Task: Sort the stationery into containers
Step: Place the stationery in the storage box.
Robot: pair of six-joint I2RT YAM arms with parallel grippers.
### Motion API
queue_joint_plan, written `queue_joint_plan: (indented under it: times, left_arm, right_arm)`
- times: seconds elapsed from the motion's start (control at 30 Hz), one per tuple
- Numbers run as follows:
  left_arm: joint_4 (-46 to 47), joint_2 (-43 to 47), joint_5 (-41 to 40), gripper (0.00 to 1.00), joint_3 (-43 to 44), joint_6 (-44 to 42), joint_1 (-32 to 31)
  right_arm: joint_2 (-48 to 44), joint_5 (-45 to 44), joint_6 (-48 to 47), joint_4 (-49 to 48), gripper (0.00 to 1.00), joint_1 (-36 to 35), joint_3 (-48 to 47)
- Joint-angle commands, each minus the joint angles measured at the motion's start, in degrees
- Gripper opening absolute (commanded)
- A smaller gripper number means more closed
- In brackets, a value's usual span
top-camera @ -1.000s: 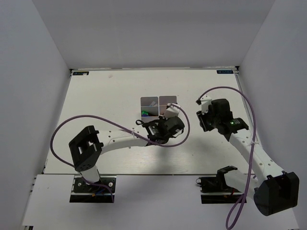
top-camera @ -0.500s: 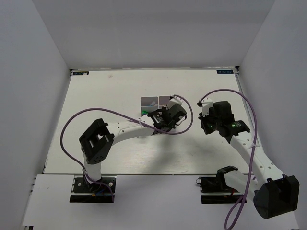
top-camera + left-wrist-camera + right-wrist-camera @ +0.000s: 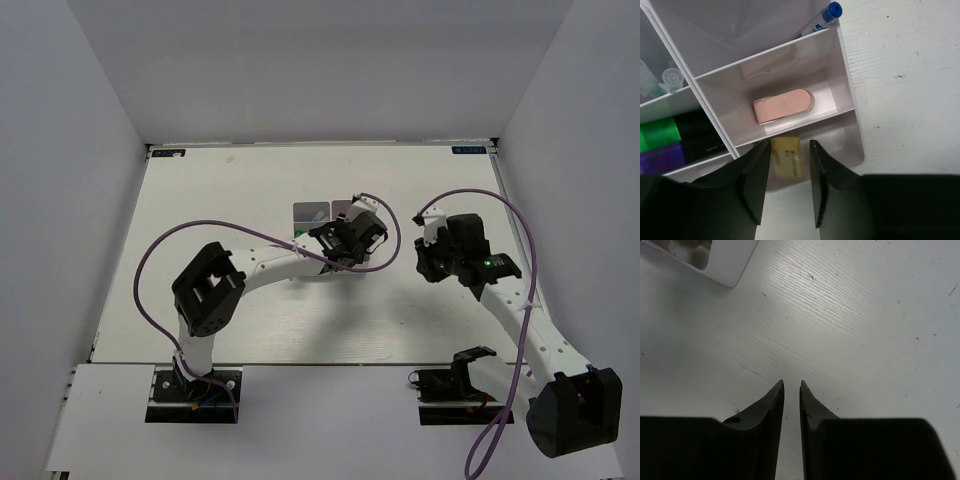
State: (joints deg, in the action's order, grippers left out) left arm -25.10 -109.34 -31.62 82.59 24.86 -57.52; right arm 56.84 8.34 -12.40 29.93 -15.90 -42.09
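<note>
Hovering: left claw (image 3: 789, 144) opening around tan eraser (image 3: 785, 159), poised over end bin (image 3: 841, 142), likely for release; right claw (image 3: 791, 386) nearly closed, holding nothing, parked above worktop (image 3: 870, 315).

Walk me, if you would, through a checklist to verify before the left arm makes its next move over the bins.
1. Left gripper is above the block of white translucent plastic bins: ok.
2. Small tan rectangular eraser shows between the jaws, at the nearest right-column bin: ok.
3. Jaws clamped on that eraser: no; a gap shows on one side.
4. Nearest bin free of other items: cannot tell; the jaws hide much of it.
5. Pinkish-white clip-like piece lies in the next bin, apart from the jaws: ok.
6. Right gripper is off the bins, over bare table, jaws nearly closed on nothing: ok.
</note>
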Motion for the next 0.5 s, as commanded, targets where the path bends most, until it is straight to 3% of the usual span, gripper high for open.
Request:
queue_joint_plan:
  times: [0.0,0.17,0.23,0.27,0.33,0.37,0.43,0.47]
  left_arm:
    - [0.4,1.0,0.6,0.51,0.9,0.2,0.0]
    - [0.4,2.3,1.3,0.53,0.6,0.4,-0.5]
    - [0.6,3.7,0.9,0.48,0.8,-0.6,-1.7]
    - [0.6,5.0,0.9,0.24,0.6,-0.9,-2.8]
    - [0.8,8.5,0.9,0.01,-0.8,-2.7,-4.4]
    - [0.4,9.6,0.9,0.01,-1.5,-3.3,-5.5]
    - [-0.1,15.7,3.2,0.01,-6.2,-3.8,-6.4]
    - [0.0,17.6,4.1,0.05,-7.9,-3.3,-6.4]
  right_arm:
    - [-1.1,2.0,-0.1,-0.5,0.23,0.5,0.5]
    - [-1.1,3.0,-0.2,0.0,0.21,1.0,0.3]
    - [-1.6,3.8,-0.4,0.2,0.20,1.2,0.5]
    - [-1.7,4.1,-0.9,0.6,0.20,1.4,0.3]
    - [-1.8,5.0,-1.6,0.8,0.26,1.6,0.3]
    - [-1.9,6.0,-2.0,1.1,0.42,1.7,0.4]
    - [-2.1,6.7,-1.9,0.9,0.62,2.0,0.7]
    - [-2.3,7.0,-1.8,0.7,0.78,2.4,0.6]
